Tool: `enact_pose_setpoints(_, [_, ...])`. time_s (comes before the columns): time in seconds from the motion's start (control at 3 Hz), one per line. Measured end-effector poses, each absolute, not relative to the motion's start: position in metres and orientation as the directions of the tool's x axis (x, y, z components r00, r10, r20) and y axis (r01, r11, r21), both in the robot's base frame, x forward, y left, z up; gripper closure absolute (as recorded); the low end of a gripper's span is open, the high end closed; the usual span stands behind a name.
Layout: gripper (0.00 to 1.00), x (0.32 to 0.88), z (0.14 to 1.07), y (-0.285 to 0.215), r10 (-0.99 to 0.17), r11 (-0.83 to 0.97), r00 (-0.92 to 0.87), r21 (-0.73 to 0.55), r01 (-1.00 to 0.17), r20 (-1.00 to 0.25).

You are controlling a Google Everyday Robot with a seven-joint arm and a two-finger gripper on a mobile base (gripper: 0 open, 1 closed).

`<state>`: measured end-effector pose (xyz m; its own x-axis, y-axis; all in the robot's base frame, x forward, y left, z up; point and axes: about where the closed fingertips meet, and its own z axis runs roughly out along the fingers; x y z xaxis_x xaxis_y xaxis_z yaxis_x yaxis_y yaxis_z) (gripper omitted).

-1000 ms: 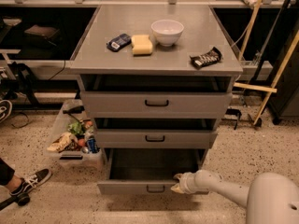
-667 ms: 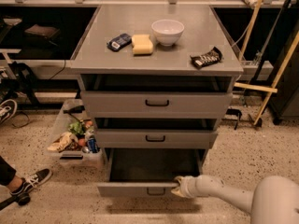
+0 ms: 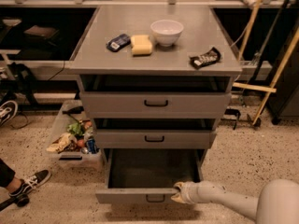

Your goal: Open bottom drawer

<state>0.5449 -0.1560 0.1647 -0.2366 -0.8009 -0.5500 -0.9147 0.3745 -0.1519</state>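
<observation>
Three grey drawers are stacked in a metal cabinet (image 3: 154, 62). The top drawer (image 3: 117, 104) and the middle drawer (image 3: 117, 138) each stand out a little, with a dark gap above the front. The bottom drawer (image 3: 124, 196), lowest of the three, is pulled well out toward the camera, and its plain grey inside is bare. Its small black bar handle (image 3: 154, 199) sits at the middle of the front.

The gripper (image 3: 180, 193) is at the top edge of that drawer's front, near its right corner and just right of the handle. It touches the edge, but whether it is clenched on it or released cannot be told. The pale arm (image 3: 224, 200) runs in from the lower right.

On the cabinet top are a white bowl (image 3: 167, 31) near the middle, a yellow sponge (image 3: 141, 45) just left of it, and a dark blue packet (image 3: 118, 42) left of the sponge. A black snack wrapper (image 3: 205, 58) lies near the front right corner.

A clear bin (image 3: 77, 160) holding mixed things rests on the floor left of the cabinet. A black shoe (image 3: 30, 181) is near the left edge.
</observation>
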Motion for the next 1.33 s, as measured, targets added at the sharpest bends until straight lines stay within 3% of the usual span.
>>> enact_pose_setpoints(1.33, [1.0,0.509,0.164,-0.153,-0.791,0.371,-0.227,-0.151,-0.916,-0.569])
